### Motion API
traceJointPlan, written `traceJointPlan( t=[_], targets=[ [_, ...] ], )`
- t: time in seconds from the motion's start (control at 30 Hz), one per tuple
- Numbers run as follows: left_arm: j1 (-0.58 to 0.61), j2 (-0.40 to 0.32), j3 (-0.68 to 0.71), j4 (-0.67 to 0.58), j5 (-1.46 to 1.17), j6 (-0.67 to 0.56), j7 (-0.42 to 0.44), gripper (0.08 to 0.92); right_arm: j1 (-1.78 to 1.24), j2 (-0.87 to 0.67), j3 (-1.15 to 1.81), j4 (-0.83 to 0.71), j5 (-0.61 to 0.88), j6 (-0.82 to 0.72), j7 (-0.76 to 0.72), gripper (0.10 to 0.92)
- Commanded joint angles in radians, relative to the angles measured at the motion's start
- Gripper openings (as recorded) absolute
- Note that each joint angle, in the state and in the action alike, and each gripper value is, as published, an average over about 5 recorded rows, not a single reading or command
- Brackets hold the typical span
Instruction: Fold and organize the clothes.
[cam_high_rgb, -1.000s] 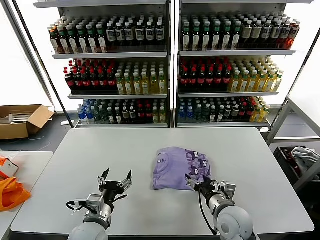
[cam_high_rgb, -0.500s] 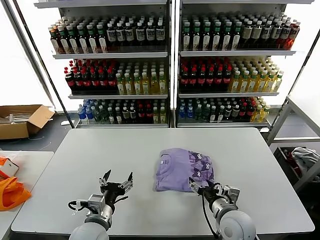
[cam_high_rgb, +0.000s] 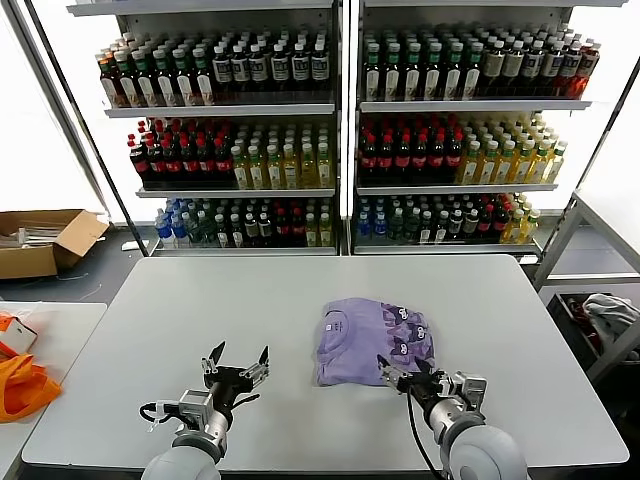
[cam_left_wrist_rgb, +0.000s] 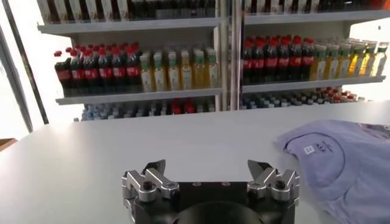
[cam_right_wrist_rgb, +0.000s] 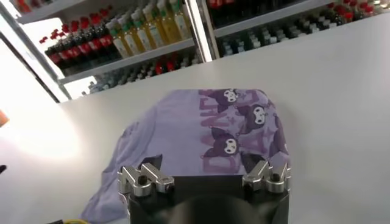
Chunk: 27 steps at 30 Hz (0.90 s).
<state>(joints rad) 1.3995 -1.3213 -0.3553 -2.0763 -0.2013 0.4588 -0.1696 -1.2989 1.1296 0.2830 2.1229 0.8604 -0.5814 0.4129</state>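
The right gripper (cam_high_rgb: 406, 370), low and right of centre in the head view, stands with its jaws spread wide and empty, at the near edge of the lavender T-shirt (cam_high_rgb: 373, 340). The shirt lies folded into a compact bundle on the grey table (cam_high_rgb: 250, 300), just right of the frame's middle, dark printed graphic showing on its right half. The left gripper (cam_high_rgb: 236, 365), lower left, is equally wide and empty, well apart from the cloth. The likely risk is a fingertip catching only the top layer, which would drag the fold open.
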Motion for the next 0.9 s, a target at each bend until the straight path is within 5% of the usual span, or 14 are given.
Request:
traceJointPlan(
  t=[0.03, 0.9],
  targets=[
    [0.006, 0.0, -0.003, -0.003, 0.001, 0.001, 0.001, 0.823, -0.018, -0.009, -0.021, 0.052, 0.081, 0.001, 0.03, 0.823],
    [0.004, 0.006, -0.002, 0.01, -0.003, 0.005, 0.008, 0.823, -0.05, 0.011, 0.077, -0.007, 0.096, 0.001, 0.032, 0.823]
  ],
)
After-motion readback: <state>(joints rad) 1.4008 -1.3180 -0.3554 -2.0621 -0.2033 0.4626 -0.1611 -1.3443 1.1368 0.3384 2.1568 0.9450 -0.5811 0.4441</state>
